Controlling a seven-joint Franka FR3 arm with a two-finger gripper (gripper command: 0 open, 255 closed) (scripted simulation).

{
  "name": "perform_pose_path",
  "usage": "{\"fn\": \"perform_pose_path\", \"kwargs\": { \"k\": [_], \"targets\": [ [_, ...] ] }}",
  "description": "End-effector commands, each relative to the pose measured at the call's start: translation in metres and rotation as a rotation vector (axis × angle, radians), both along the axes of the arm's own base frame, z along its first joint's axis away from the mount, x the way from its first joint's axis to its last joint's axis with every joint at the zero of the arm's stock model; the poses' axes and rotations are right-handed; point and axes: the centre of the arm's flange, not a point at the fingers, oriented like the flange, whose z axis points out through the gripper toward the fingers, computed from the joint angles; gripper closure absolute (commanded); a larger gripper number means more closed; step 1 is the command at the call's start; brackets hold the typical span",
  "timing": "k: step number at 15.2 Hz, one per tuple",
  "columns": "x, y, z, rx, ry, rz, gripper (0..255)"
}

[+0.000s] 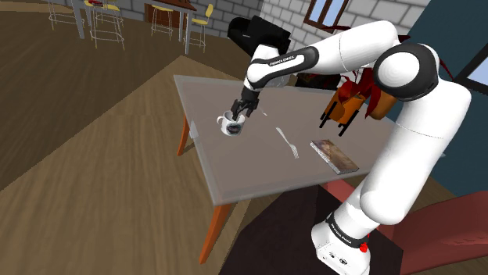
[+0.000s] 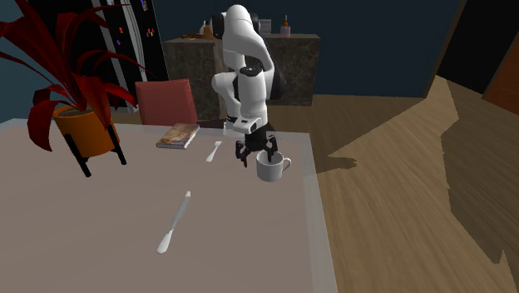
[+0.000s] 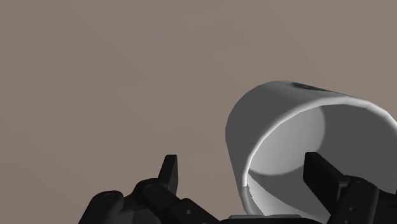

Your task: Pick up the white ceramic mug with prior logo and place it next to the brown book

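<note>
Shoulder view is showing me the grey surface (image 1: 235,176) with the white mug (image 1: 231,123) standing upright near its ten o'clock corner, its handle pointing to roughly ten o'clock. The white arm (image 1: 407,78) is arching over from the stand, and the jaws are hanging right over the mug's rim, spread apart and clamping nothing. The brown book (image 1: 334,155) is lying well apart from the mug, at about four o'clock from it, with a fork (image 1: 288,142) lying between the two. A potted red plant (image 1: 352,105) is standing at the far edge, at about twelve o'clock from the book.

Second exterior view is facing the arm (image 2: 245,75) across the surface (image 2: 83,241). I am seeing the mug (image 2: 270,168) sitting on the surface with its handle at three o'clock and the parted jaws just above it. The book (image 2: 178,136) is lying at ten o'clock from the mug, the fork (image 2: 215,151) between them, a knife (image 2: 173,223) at eight o'clock, and the plant (image 2: 83,125) at nine o'clock.

Wrist view is showing the jaws standing wide apart. One is overlapping the mug's (image 3: 286,127) open mouth, and the other is standing clear outside its wall.
</note>
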Motion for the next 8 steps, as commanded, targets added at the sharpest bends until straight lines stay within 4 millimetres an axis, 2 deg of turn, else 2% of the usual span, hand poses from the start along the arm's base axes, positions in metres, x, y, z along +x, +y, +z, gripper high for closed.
{"fn": "perform_pose_path", "kwargs": {
  "k": [1,6,7,8],
  "targets": [
    [0.0003,-0.0003,-0.002,0.0,-0.001,0.0,0],
    [0.0003,-0.0003,-0.002,0.0,-0.001,0.0,0],
    [0.0003,-0.0003,-0.002,0.0,-0.001,0.0,255],
    [0.0003,-0.0003,-0.002,0.0,-0.001,0.0,255]
  ]
}}
